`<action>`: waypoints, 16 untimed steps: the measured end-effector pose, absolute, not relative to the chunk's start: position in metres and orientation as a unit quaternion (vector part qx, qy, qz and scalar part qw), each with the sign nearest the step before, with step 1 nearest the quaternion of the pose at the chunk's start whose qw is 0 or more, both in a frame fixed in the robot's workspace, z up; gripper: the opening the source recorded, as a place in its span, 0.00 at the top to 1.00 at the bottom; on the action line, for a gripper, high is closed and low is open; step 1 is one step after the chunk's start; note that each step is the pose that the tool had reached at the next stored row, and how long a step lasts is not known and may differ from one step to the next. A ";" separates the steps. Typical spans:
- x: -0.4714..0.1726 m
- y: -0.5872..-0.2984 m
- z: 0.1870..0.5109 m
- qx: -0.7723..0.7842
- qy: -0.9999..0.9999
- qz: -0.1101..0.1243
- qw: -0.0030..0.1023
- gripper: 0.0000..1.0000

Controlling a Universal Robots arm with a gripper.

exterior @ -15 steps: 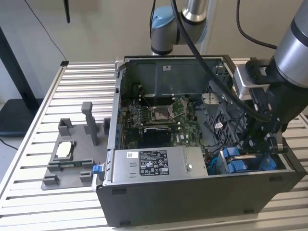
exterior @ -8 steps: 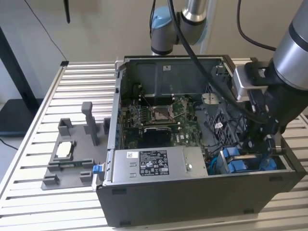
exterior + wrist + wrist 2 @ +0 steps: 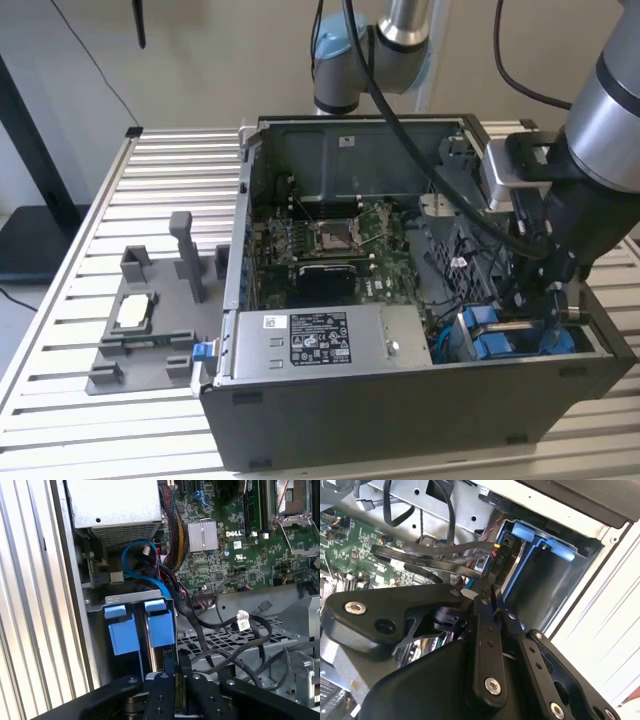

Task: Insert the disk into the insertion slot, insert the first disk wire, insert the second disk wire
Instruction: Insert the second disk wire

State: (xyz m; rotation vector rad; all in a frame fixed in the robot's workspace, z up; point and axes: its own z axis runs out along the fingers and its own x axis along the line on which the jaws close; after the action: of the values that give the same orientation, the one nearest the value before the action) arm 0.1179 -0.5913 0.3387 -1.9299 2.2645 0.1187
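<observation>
- Black linkages of your hand (image 3: pixel 487 597) fill the foreground in both wrist views, and its fingers are drawn nearly together on a thin dark connector at the end of a flat black wire (image 3: pixel 435 560); you are clamping that plug, as far as the second wrist view lets me judge.
- Just ahead of the hand sits the disk (image 3: pixel 142 630), its blue bracket already down in the insertion slot (image 3: pixel 135 600) of the grey drive cage, so the disk step looks done.
- Keep the plug square to the disk's edge as you press; a tilted plug will likely bind.
- Watch the loose black cables (image 3: pixel 235 640) beside the hand, and the blue cable (image 3: pixel 140 572) beyond the disk.
- Push gently and straight; the connector looks thin and easily bent.
- Farther off, past the blue cable, lies the power supply box (image 3: pixel 320 340).
</observation>
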 end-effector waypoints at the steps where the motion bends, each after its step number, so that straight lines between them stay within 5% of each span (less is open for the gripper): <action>1: 0.117 -0.591 0.340 -0.646 0.758 0.040 0.082 0.84; 16: 0.109 -0.584 0.349 -0.651 0.756 0.001 0.071 0.84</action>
State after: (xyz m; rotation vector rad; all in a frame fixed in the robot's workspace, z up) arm 0.1090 -0.5838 0.3492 -1.9566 2.2743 0.0024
